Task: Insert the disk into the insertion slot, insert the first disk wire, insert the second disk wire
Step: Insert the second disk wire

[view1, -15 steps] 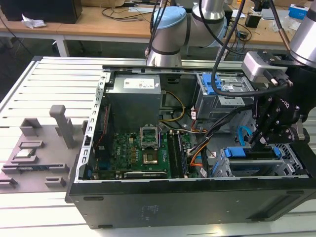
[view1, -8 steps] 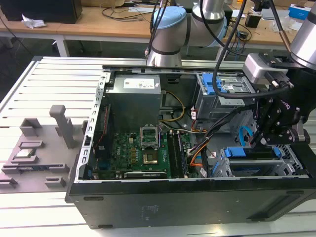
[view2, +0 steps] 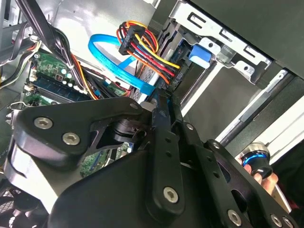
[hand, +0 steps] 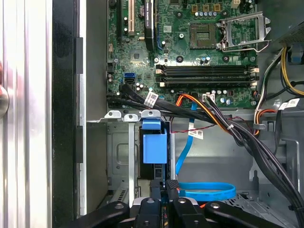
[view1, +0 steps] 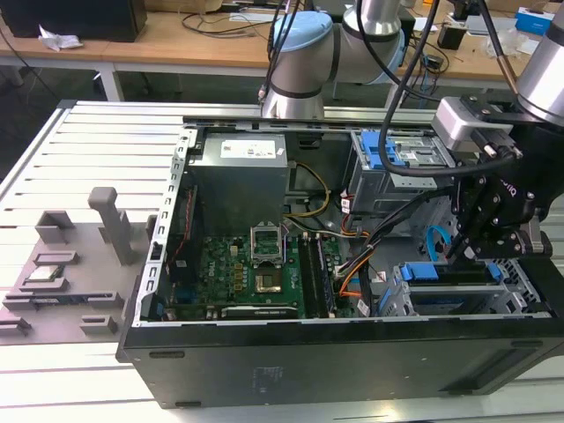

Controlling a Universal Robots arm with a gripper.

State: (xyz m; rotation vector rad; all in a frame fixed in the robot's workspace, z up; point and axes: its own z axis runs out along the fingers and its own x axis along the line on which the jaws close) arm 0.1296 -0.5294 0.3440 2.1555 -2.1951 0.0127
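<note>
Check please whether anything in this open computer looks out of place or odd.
The processor socket on the green board looks empty, its metal frame swung open. A blue flat cable lies in a loose loop near the gripper. Nothing looks spilled or broken.

We note: arm (view1: pixel 542 75) hangs down at exterior view's right, black wrist (view1: pixel 507 198) tilted downward, jaws nearly closed, tips gripping the blue cable's end, in both wrist views.

No print can be read. A white label (view1: pixel 254 150) on the grey power supply (view1: pixel 242 189), far inside the open computer case (view1: pixel 264 361), and small white tags (hand: pixel 151 99) on the cables (hand: pixel 190 111) seem too fine to make out.
</note>
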